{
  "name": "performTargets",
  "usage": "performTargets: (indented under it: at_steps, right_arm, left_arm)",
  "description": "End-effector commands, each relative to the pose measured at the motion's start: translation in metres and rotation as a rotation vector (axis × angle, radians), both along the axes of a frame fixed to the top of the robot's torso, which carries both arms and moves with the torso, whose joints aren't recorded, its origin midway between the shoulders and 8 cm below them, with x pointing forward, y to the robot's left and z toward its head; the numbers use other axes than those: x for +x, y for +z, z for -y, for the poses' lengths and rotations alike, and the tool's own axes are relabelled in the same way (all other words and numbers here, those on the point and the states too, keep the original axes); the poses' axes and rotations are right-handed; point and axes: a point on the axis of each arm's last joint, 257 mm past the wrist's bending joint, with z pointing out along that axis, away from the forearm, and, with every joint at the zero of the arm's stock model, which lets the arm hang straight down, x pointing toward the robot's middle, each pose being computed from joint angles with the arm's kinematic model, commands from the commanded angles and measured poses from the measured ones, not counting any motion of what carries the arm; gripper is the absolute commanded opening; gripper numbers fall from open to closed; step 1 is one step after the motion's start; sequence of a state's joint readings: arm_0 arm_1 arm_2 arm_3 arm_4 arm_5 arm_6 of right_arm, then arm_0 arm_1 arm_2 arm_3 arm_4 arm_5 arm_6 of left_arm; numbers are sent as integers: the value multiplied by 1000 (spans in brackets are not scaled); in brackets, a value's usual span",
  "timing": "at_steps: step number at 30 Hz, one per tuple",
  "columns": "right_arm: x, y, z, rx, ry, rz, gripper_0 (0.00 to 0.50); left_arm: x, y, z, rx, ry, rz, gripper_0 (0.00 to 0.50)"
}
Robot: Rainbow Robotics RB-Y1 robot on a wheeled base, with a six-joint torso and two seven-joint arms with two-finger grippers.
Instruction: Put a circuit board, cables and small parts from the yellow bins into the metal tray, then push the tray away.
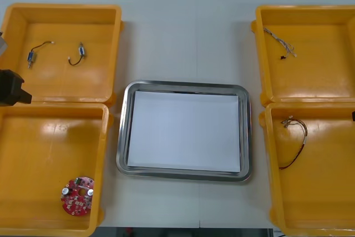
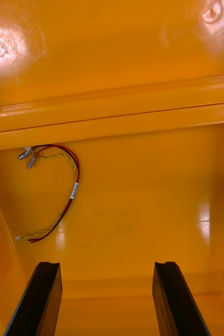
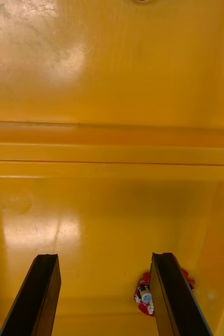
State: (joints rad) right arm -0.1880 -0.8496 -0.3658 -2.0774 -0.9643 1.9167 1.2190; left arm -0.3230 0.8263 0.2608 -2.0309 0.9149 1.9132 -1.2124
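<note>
A round red circuit board (image 1: 77,195) lies in the near left yellow bin (image 1: 104,154). In the left wrist view the circuit board (image 3: 142,297) peeks out beside one finger (image 3: 173,296) of my left gripper (image 3: 106,296), which hangs open over that bin's floor. My right gripper (image 2: 109,299) is open above the near right bin (image 1: 268,154), holding nothing. A red and yellow cable (image 2: 72,189) lies ahead of its fingers and off to one side, also seen as the curled cable (image 1: 297,140) in the front view. The metal tray (image 1: 123,137), white inside, sits between the bins.
The far left bin (image 1: 117,37) holds two small metal parts (image 1: 31,55) (image 1: 79,54) with black leads. A thin pale cable (image 1: 279,41) lies in the far right bin (image 1: 259,54). My left arm (image 1: 11,87) shows at the table's left edge.
</note>
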Motion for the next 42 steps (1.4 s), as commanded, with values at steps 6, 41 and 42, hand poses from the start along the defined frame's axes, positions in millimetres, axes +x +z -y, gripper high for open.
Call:
performTargets:
  at_steps: [6, 41, 42]
  right_arm:
    - [-4, 7, 5, -47, 35, 6, 500]
    - [-4, 7, 5, -47, 35, 6, 500]
    - [-4, 7, 5, -47, 35, 6, 500]
  left_arm:
    - [-4, 13, -20, 91, -56, 25, 500]
    - [-4, 13, -20, 91, -56, 25, 500]
    - [-4, 13, -20, 91, -56, 25, 500]
